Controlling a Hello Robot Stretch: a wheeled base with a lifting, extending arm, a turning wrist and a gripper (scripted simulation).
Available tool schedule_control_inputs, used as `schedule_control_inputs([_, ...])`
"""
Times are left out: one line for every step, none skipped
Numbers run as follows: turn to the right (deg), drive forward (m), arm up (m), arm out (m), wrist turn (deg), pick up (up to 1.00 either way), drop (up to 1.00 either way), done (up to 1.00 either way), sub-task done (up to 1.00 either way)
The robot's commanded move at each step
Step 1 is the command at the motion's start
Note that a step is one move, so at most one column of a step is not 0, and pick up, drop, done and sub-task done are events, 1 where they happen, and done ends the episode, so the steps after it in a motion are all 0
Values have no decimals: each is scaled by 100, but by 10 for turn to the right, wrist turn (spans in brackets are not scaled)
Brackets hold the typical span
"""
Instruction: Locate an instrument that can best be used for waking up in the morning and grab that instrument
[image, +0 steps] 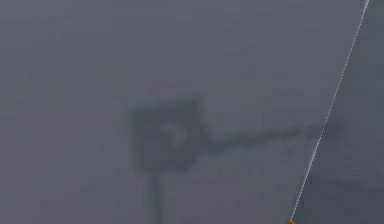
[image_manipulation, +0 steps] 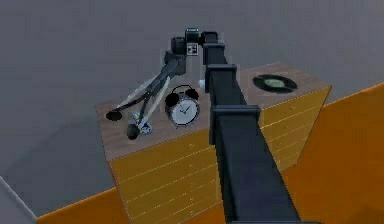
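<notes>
An alarm clock (image_manipulation: 183, 107), black with a round white face and two bells on top, stands on the top of a wooden dresser (image_manipulation: 165, 175) in the arm side view. The dark arm bar (image_manipulation: 235, 130) reaches out over the dresser just right of the clock. At the arm's far end sit the white marker squares, and the gripper (image_manipulation: 125, 120) runs down and left from them, its thin fingers (image_manipulation: 148, 95) ending over the dresser top left of the clock. I cannot tell whether the gripper holds anything.
A flat black disc (image_manipulation: 272, 82) lies on the dresser top's right part. The dresser has several drawers and stands against a grey wall (image_manipulation: 70, 60) on orange floor (image_manipulation: 345, 170). The forward view faces a plain grey wall (image: 100, 80) close up, with a thin pale slanted edge (image: 330, 110).
</notes>
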Motion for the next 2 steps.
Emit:
schedule_control_inputs([0, 0, 0, 0, 450, 0, 0, 0, 0])
schedule_control_inputs([0, 0, 0, 0, 450, 0, 0, 0, 0])
